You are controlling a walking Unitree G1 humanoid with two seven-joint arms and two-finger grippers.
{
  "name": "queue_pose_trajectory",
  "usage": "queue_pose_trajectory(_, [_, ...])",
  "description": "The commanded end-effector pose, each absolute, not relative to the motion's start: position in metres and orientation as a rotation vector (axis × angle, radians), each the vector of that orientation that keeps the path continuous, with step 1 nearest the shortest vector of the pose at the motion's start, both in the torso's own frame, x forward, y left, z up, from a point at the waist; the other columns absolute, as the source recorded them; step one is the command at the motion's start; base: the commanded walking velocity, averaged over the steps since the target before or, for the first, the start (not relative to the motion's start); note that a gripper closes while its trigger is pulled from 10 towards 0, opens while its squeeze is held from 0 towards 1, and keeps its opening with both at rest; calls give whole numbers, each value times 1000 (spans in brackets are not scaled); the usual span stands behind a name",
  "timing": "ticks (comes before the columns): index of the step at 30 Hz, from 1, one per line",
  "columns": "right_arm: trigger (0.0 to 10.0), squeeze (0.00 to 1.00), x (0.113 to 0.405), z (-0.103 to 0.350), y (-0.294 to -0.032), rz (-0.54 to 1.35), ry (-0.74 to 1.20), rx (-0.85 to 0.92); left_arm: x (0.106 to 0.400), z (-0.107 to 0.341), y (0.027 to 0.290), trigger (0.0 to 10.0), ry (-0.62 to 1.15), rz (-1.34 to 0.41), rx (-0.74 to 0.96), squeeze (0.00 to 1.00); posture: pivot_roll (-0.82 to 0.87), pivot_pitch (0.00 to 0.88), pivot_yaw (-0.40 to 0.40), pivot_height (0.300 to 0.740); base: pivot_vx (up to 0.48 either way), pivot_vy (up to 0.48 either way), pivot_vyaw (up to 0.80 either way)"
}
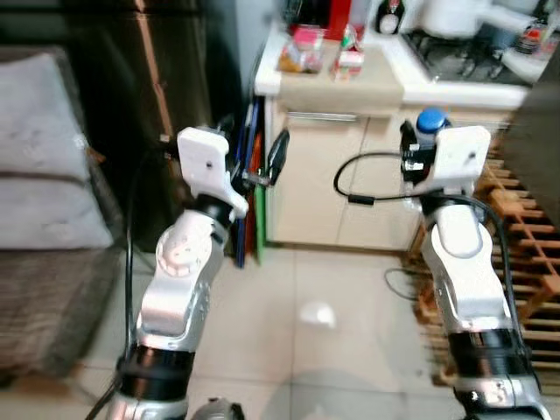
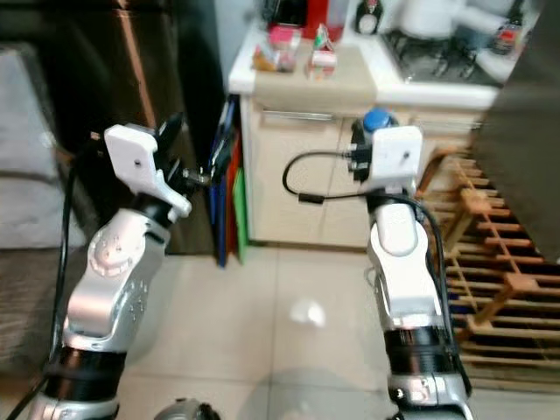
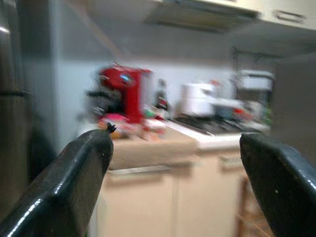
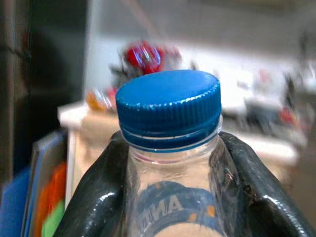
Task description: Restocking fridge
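- Progress: I judge the restocking as barely started. My right gripper (image 4: 170, 163) is clamped around the neck of a clear bottle (image 4: 170, 148) with a blue cap, carried upright at chest height.
- The dark fridge (image 1: 131, 96) stands closed ahead on my left, beside a cream cabinet under the worktop (image 1: 350, 83); opening it and shelving the bottle remain.
- My left gripper (image 3: 173, 168) is raised, fingers wide apart, holding nothing, aimed towards the worktop.

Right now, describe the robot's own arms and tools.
Both arms are silver with rounded joints and black bands low down. A white boxy block caps each wrist. A black cable loops off the right arm. The left tool and right tool each have two glossy black fingers.
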State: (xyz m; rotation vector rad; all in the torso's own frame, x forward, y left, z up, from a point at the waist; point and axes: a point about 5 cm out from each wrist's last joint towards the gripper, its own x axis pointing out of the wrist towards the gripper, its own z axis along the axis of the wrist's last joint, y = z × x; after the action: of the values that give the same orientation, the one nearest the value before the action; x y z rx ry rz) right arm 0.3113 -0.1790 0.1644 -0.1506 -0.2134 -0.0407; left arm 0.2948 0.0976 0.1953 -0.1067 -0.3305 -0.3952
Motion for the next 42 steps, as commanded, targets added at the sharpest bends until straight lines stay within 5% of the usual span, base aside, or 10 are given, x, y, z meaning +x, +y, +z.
queue_pose_trajectory(1, [10000, 0, 308, 161, -188, -78, -191, -130, 297, 196, 102, 10000, -323, -391, -90, 0, -96, 0, 25, 740, 0, 0, -644])
queue_pose_trajectory(16, [10000, 0, 284, 119, -206, -192, -53, -143, 294, 145, 131, 10000, -179, -367, -64, 0, -98, 0, 28, 740, 0, 0, -659])
queue_pose_trajectory(42, [10000, 0, 284, 117, -197, -144, -69, -109, 308, 143, 103, 10000, -166, -414, -87, 0, -132, 0, 52, 740, 255, -237, -615])
